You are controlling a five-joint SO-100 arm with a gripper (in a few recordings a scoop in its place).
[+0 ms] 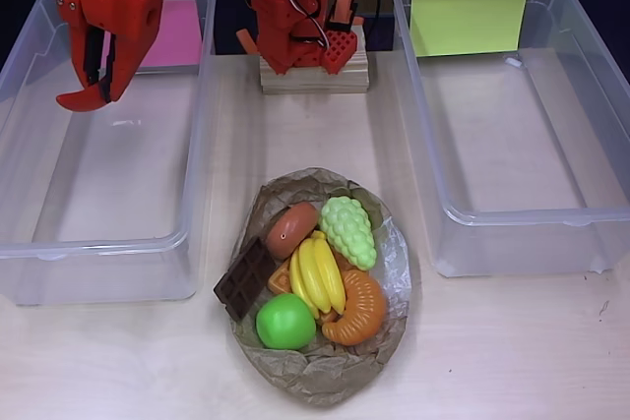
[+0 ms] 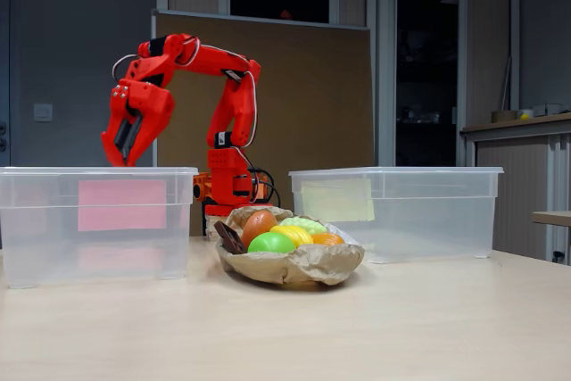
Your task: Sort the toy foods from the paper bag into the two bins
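Red and angular, the robot gripper [image 1: 94, 86] hangs over the clear bin with the pink label [image 1: 59, 135] on the left of the overhead view, its fingers closed and holding nothing. On the pale table [image 1: 512, 351] between the two tubs, the crumpled paper bag [image 1: 325, 381] holds a brown oval item [image 1: 290, 228], green grapes [image 1: 349, 230], yellow bananas [image 1: 318, 274], an orange croissant [image 1: 358, 311], a green apple [image 1: 285, 323] and a chocolate bar [image 1: 244, 279]. The bin with the yellow-green label [image 1: 591, 115] stands on the right.
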